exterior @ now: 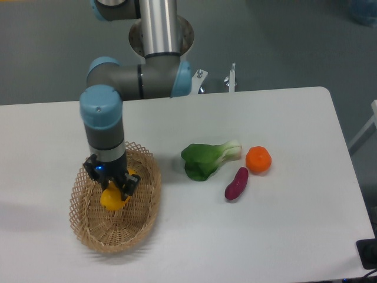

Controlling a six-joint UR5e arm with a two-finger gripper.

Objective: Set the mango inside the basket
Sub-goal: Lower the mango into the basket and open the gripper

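Note:
The yellow-orange mango (112,198) is inside the light tan wicker basket (144,206) at the table's left front. My gripper (116,190) reaches down into the basket and its black fingers (128,184) stand on either side of the mango, closed against it. Much of the mango is hidden by the gripper. I cannot tell whether the mango rests on the basket floor or hangs just above it.
A green bok choy (206,159), a round orange tangerine (258,160) and a small purple sweet potato (236,183) lie to the right of the basket. The arm's base (160,35) stands at the table's back edge.

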